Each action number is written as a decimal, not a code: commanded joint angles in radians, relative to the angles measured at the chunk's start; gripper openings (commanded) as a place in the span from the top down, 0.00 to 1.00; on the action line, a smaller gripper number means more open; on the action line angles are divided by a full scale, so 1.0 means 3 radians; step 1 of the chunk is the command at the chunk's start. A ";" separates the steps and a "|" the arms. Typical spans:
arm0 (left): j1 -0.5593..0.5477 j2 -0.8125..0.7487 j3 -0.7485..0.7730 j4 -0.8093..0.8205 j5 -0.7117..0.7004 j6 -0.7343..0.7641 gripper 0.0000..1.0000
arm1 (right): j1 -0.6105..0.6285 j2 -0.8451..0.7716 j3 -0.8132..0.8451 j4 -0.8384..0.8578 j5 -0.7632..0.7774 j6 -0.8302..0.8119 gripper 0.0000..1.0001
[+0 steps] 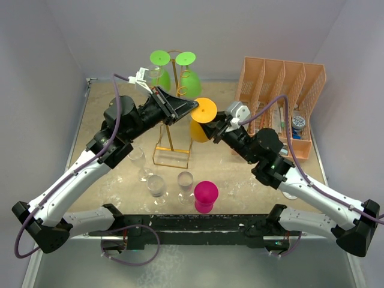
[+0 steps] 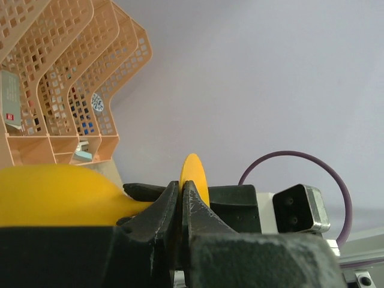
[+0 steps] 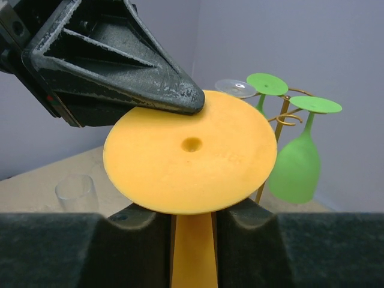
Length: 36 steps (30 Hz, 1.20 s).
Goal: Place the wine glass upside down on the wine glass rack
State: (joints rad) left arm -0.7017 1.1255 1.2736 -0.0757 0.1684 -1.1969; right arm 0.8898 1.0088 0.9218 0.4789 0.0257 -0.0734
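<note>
The orange-yellow plastic wine glass (image 1: 203,120) is held foot-up just beside the tall gold wire rack (image 1: 175,75), right gripper (image 3: 192,219) clamped on its stem, left gripper (image 1: 192,107) seemingly pinching the foot's rim; likely light, stiff and slick, best taken by the stem

Robotics lab test cell, not a home. The table (image 1: 228,174) was boxed in by plain lilac walls (image 1: 240,30) along its far, left and right edges. The left arm (image 1: 78,174) and right arm (image 1: 312,192) stood bolted to a black rail (image 1: 198,225) on the near edge, with a purple cable (image 1: 18,240) trailing. Staged props were a peach mesh organizer (image 1: 282,78) at the far right corner and a wine glass rack (image 1: 174,75) toward the far edge.
</note>
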 commanded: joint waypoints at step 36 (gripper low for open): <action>0.0630 0.1367 0.1250 0.0380 -0.0224 -0.0253 1.00 | 0.0010 -0.1380 -0.0139 -0.0559 0.0134 0.0863 0.29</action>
State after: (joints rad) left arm -0.5228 1.5215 1.5898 0.0166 0.1120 -1.2861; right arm 0.8902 0.5964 0.8497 0.2443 0.0849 0.1570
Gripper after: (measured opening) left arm 0.003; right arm 0.704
